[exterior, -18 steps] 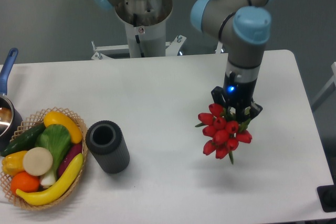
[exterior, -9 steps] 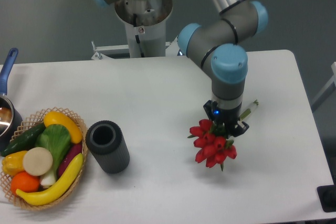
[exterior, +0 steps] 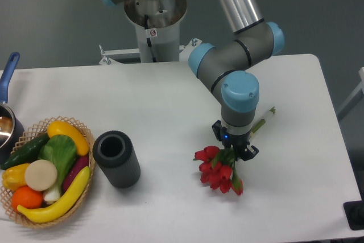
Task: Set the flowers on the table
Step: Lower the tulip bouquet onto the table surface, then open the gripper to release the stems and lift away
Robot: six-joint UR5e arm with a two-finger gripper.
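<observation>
Across most of the view, a large white rectangular tabletop with rounded corners (exterior: 165, 101) is laid out flat. Above its right half, a grey jointed robot arm with light blue caps (exterior: 239, 64) is bent downward, ending in a small black two-finger gripper (exterior: 234, 149) with a blue light on its body. At the table's left edge, a round wicker basket (exterior: 68, 211) is filled with coloured toy vegetables and fruit, among them a long yellow banana (exterior: 60, 200) and a green leafy piece (exterior: 57, 155). Just beside the basket, to its right, a dark grey ribbed cylinder vase (exterior: 116, 159) is stood apart from the gripper and well left of it. Right of centre, a small bunch of red tulips with green leaves and thin green stems (exterior: 218, 169) is pinched by the gripper at the stems, the red heads low over or against the tabletop and the stem ends (exterior: 263, 120) sticking out up and to the right. At the far left edge, part of a blue-handled pot (exterior: 8, 83) is seen.
</observation>
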